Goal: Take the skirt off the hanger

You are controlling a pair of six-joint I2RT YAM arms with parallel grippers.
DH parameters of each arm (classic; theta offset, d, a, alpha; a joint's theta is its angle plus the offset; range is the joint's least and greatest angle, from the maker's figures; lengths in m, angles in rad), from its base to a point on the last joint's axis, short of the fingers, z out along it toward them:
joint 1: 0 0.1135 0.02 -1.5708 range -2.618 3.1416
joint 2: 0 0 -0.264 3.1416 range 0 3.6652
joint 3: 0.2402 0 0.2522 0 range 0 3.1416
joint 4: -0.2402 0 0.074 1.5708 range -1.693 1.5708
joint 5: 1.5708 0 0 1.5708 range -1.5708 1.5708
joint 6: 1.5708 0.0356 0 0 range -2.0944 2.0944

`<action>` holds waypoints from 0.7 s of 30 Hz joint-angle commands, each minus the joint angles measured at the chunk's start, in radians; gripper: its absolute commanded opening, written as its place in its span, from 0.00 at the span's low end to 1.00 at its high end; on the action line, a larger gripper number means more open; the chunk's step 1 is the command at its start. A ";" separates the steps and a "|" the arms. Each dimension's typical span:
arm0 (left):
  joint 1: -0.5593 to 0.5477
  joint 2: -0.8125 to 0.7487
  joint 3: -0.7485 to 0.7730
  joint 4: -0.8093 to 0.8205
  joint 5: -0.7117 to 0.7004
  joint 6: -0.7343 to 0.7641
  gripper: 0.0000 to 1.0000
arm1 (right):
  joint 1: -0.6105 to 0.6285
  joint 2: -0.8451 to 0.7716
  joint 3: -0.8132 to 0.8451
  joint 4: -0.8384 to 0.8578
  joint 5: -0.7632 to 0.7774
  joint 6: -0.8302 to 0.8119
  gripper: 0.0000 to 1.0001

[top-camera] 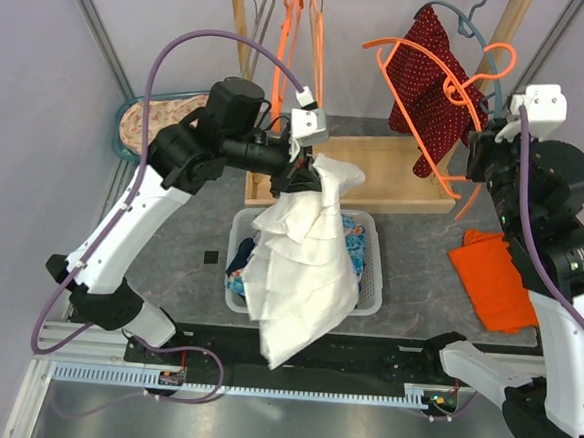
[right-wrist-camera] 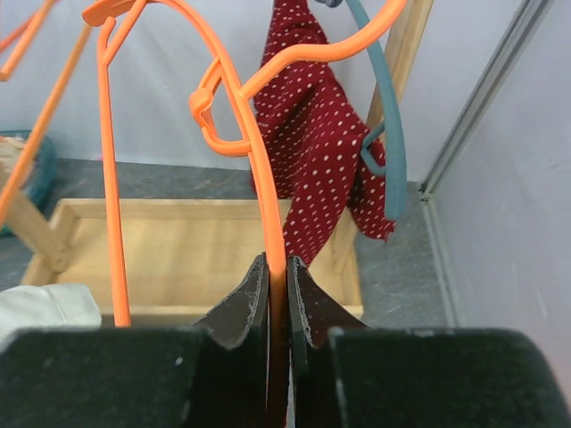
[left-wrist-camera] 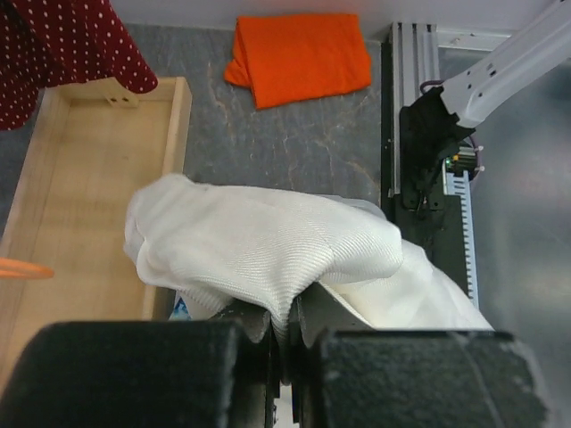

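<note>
The white skirt point(top-camera: 304, 260) hangs in folds from my left gripper point(top-camera: 309, 168), above the white basket point(top-camera: 370, 285). In the left wrist view the skirt point(left-wrist-camera: 268, 241) bunches over the jaws, and the left gripper point(left-wrist-camera: 285, 321) is shut on a pinch of its fabric. An orange hanger point(top-camera: 431, 98) is held up at the right, bare and apart from the skirt. My right gripper point(top-camera: 481, 132) grips it. In the right wrist view the hanger's orange wire point(right-wrist-camera: 268, 178) runs straight down between the jaws, with the right gripper point(right-wrist-camera: 277, 276) shut on it.
A wooden tray point(top-camera: 400, 176) forms the base of the hanging rack. A red dotted garment point(top-camera: 434, 79) hangs on a teal hanger, and more orange hangers point(top-camera: 300, 39) hang on the rod. Folded orange cloth point(top-camera: 493, 278) lies at the right, a teal-rimmed basket point(top-camera: 149, 119) at far left.
</note>
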 commanded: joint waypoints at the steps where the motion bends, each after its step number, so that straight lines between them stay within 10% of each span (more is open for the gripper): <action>1: -0.004 -0.009 0.053 0.059 -0.041 0.036 0.02 | 0.039 0.101 0.074 0.132 0.104 -0.143 0.00; 9: -0.003 -0.054 -0.002 0.180 -0.278 0.102 0.02 | 0.387 0.400 0.135 0.443 0.706 -0.614 0.00; 21: 0.005 -0.077 0.057 0.220 -0.363 0.078 0.02 | 0.418 0.554 0.290 0.500 0.766 -0.692 0.00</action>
